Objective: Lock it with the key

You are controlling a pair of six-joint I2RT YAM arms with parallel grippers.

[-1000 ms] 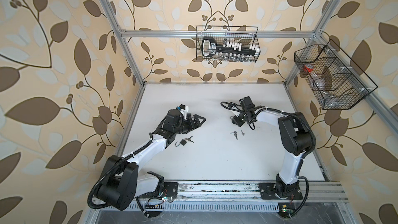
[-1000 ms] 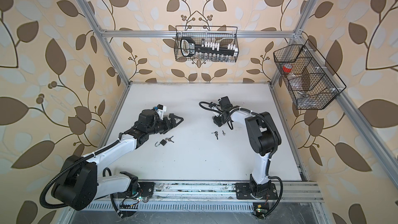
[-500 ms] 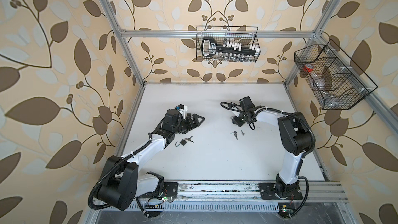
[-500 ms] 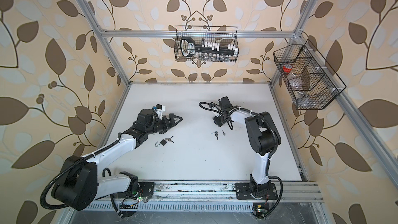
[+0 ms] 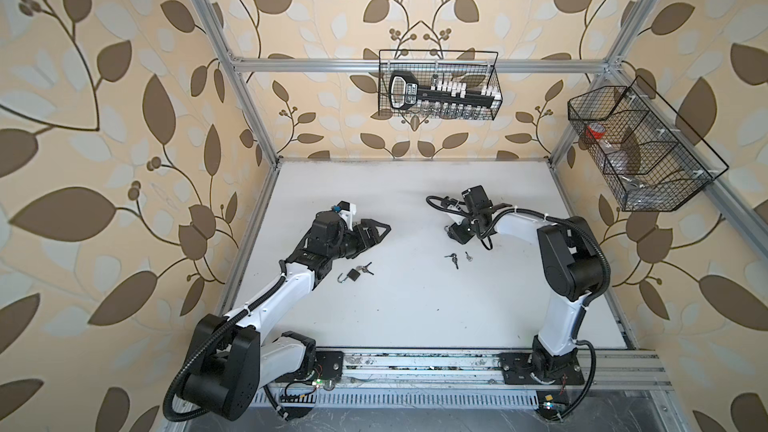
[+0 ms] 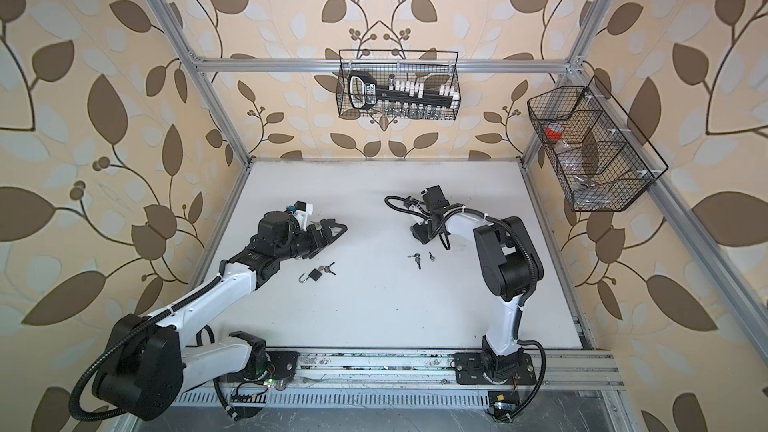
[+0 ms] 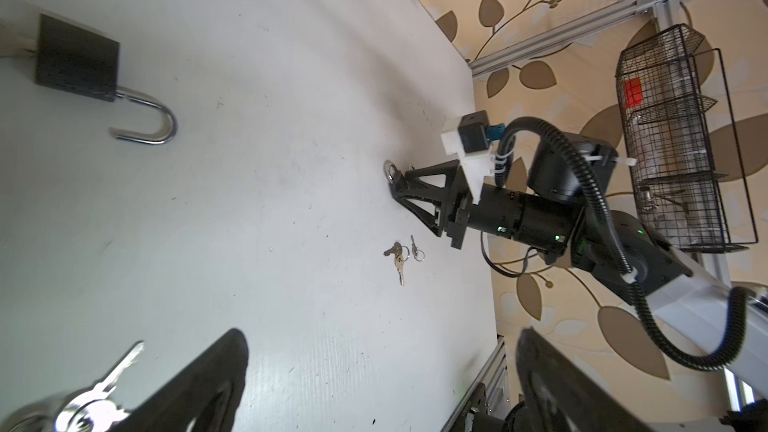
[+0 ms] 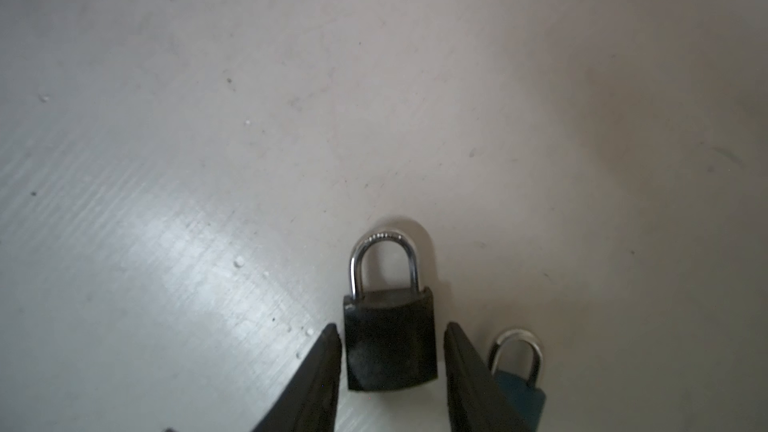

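Note:
A black padlock [image 8: 388, 347] with its shackle shut lies flat on the white table [image 5: 415, 309]. My right gripper [image 8: 390, 330] straddles its body, open, with a thin gap on each side. A blue padlock [image 8: 517, 384] lies just outside one finger. In both top views this gripper [image 5: 455, 234] points down near the table's middle. Another black padlock [image 5: 352, 275], its shackle swung open and keys [image 5: 366, 270] at its base, lies below my left gripper [image 5: 384, 228]. That gripper [image 7: 382, 338] is wide open and empty. More keys [image 7: 104, 388] show blurred beside one of its fingers.
Loose keys [image 5: 453, 258] and a single key [image 5: 468, 256] lie on the table near the right gripper. A wire basket [image 5: 438, 85] hangs on the back wall and another basket [image 5: 640, 151] on the right wall. The arms' metal rail [image 5: 415, 367] runs along the front.

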